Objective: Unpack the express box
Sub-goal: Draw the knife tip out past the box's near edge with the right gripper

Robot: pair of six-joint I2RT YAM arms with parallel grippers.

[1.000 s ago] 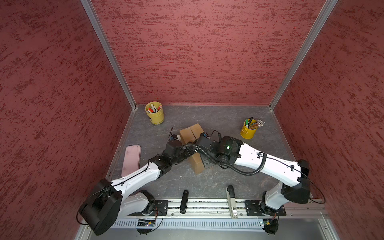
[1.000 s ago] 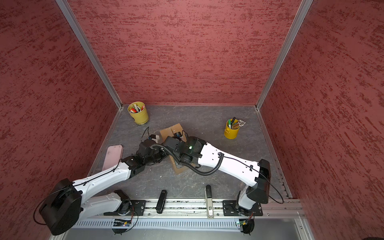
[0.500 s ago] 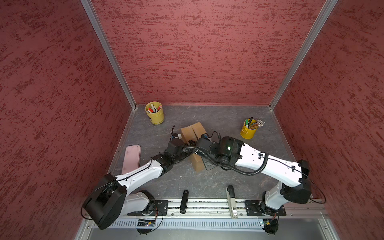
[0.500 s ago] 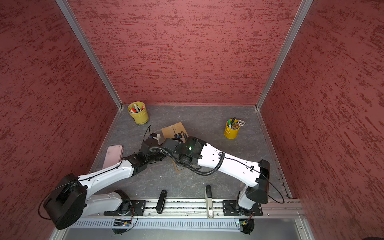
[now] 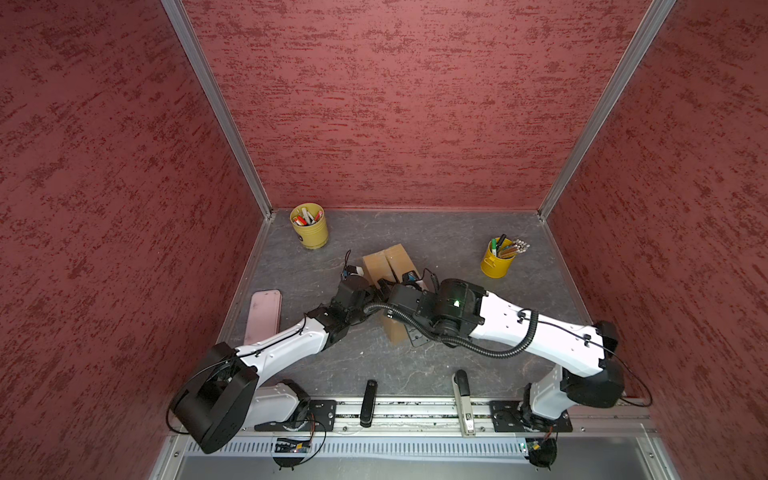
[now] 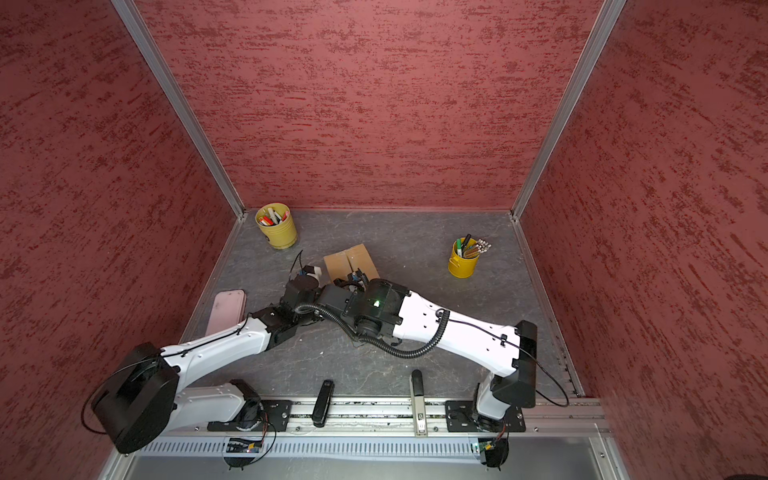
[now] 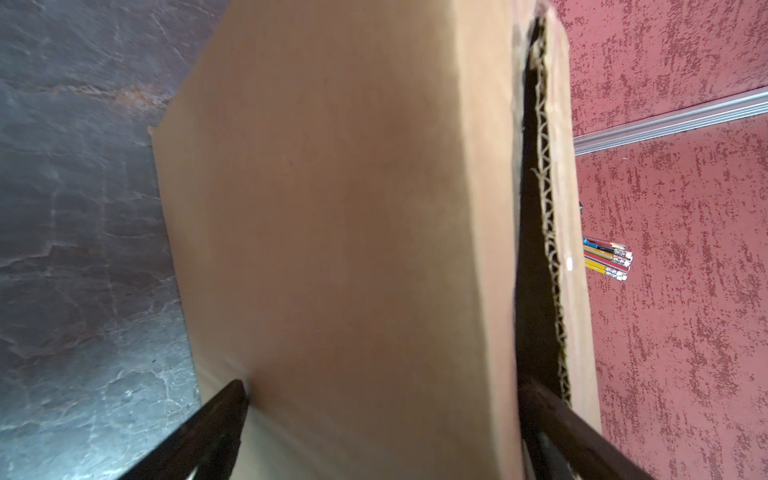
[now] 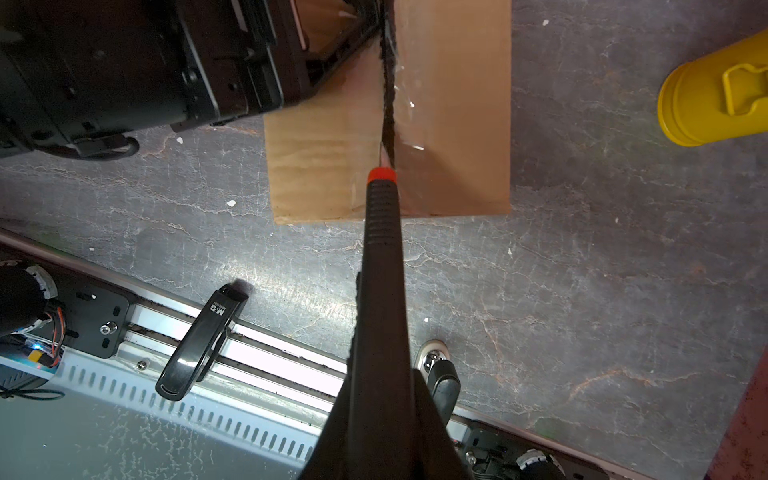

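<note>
The express box (image 5: 388,266) (image 6: 349,262) is a brown carton lying mid-table, partly under both arms. In the right wrist view its top (image 8: 453,124) shows a dark slit along the taped centre seam. My right gripper (image 8: 380,415) is shut on a black-handled cutting tool (image 8: 382,249) with a red collar, its tip in that seam. My left gripper (image 7: 384,395) stands open, with a brown panel of the box (image 7: 340,208) between its fingers. One fingertip (image 7: 232,399) touches the panel. The other lies by a dark gap with a corrugated edge.
Two yellow pen cups stand at the back left (image 5: 309,226) and the right (image 5: 498,259). A pink flat case (image 5: 264,313) lies by the left wall. A black stapler (image 5: 368,401) and a silver one (image 5: 463,399) rest by the front rail.
My left arm has pushed slightly further in against the box. My right wrist has drawn a little toward the front rail with the tool. Neither gripper has changed its opening.
</note>
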